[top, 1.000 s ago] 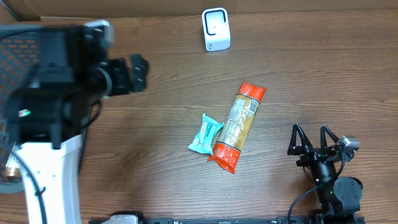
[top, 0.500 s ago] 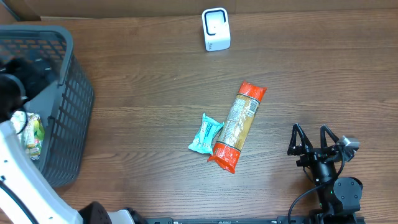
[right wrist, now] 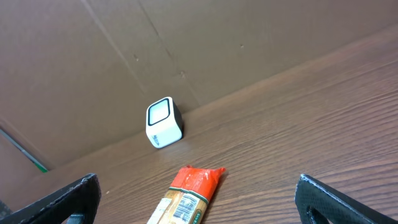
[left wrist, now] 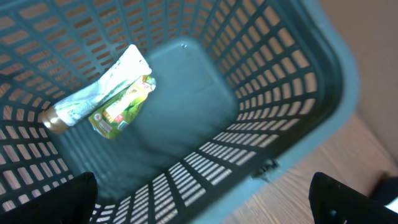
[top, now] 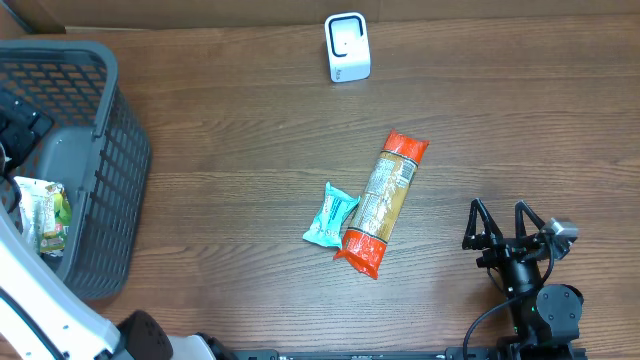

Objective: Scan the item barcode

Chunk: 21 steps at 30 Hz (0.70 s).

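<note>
The worktop [top: 250, 120] carries a grey basket [top: 125, 150] right beneath the left claw [left wrist: 202, 199], fingers wide apart, gripping nothing. The orange-ended packet [top: 382, 203] lies ahead-left of the right claw [top: 503, 228], which is equally spread and empty. The white scanner [top: 347, 47] stands farther beyond, and a teal wrapper [top: 330, 215] lies just beside the packet.

A grey plastic basket [left wrist: 280, 87] sits directly beneath the left claw [left wrist: 205, 196], its lattice walls filling that view. On its floor, ahead and to the left of the claw, lie a white tube [left wrist: 115, 102] with a gold end and a green pouch. The brown wood-grain tabletop [top: 230, 200] stretches ahead of the right claw [top: 505, 222] to a cardboard wall [right wrist: 74, 62].
</note>
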Motion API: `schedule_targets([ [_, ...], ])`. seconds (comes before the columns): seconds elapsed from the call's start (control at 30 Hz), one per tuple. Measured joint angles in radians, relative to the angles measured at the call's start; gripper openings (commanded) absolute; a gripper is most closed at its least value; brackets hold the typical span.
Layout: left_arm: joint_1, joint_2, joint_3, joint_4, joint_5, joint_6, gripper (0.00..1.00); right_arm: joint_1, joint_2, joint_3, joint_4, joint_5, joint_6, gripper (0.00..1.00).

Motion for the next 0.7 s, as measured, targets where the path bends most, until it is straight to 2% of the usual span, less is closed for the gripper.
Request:
schedule_targets([
  [0.23, 0.000, 0.085, -0.001, -0.007, -0.040, -0.002, 0.98, 0.000, 0.000, 0.000, 0.000, -0.001, 0.000, 1.00],
  [0.5, 0.000, 0.104, -0.002, -0.008, -0.077, 0.002, 1.00, 0.000, 0.000, 0.000, 0.000, 0.000, 0.000, 1.00],
  [0.7, 0.000, 0.156, -0.002, -0.013, -0.097, 0.045, 1.00, 0.000, 0.000, 0.000, 0.000, 0.000, 0.000, 1.00],
])
